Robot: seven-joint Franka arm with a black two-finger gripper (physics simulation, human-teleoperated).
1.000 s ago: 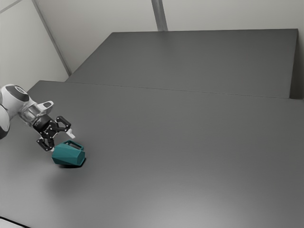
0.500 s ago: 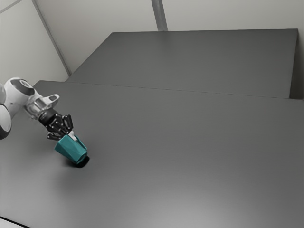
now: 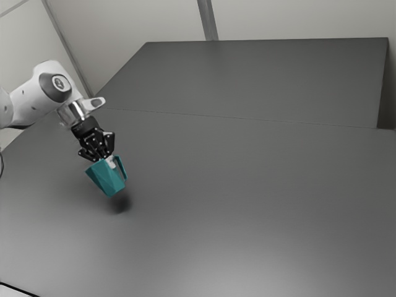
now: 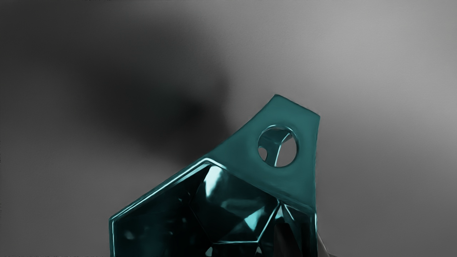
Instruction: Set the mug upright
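Gripper (image 3: 111, 162) is clamped on the wall of the teal mug (image 3: 106, 178), at the rim, near the handle (image 3: 123, 168). One finger (image 4: 286, 241) goes down inside the mug, the other is on the outer side of the same wall, mostly hidden; in the wrist view a thin pale sliver of it shows past the mug's edge. Mug is off the table (image 3: 247, 204), in the air toward the exterior view's left, with its soft dark shadow (image 3: 121, 204) on the tabletop below. Mug is tilted, not upright: mouth up toward the gripper and the exterior view's left, base down toward the exterior view's right. Handle is on the side facing the exterior view's right. Wrist view looks into the open mouth: angular rim, faceted shiny inside, dark on one side, bright glints on the other. Top of the handle is flat, with a round hole (image 4: 287, 153) through it, gray surface seen through. White arm (image 3: 31, 102) comes in from the exterior view's left, bent down to the mug. Table is plain dark gray; a second gray surface (image 3: 247, 80) is behind it, pale wall (image 3: 297, 18) beyond.
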